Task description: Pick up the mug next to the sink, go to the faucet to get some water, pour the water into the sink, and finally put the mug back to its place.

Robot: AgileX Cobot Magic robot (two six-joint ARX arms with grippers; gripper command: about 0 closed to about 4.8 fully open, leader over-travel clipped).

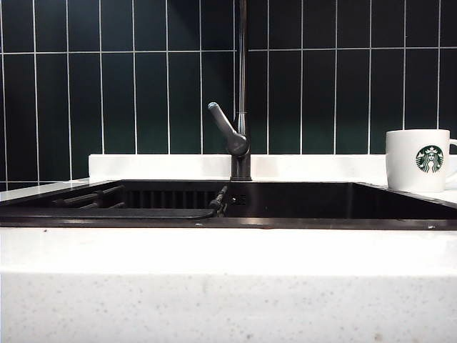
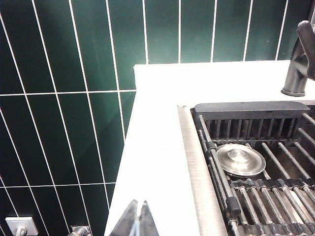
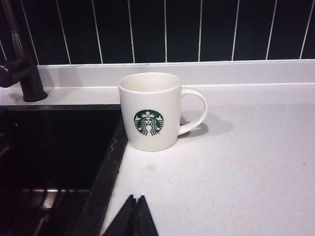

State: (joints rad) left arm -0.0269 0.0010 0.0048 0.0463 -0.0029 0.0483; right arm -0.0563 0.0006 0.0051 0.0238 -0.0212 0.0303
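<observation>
Mug (image 3: 150, 112) was stood upright beside sink (image 3: 59, 147), untouched for pickup; left gripper (image 2: 138, 222) and right gripper (image 3: 133, 219) were clenched, empty.

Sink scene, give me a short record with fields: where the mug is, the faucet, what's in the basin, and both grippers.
mug: upright on the white counter beside the sink's right edge, handle pointing away from the basin, logo facing the right wrist camera
faucet: behind the sink, lever angled up to the left
sink: dark basin with a slatted rack and a round metal drain cover
left gripper: shut, over the counter left of the sink
right gripper: shut, short of the mug, holding nothing
</observation>
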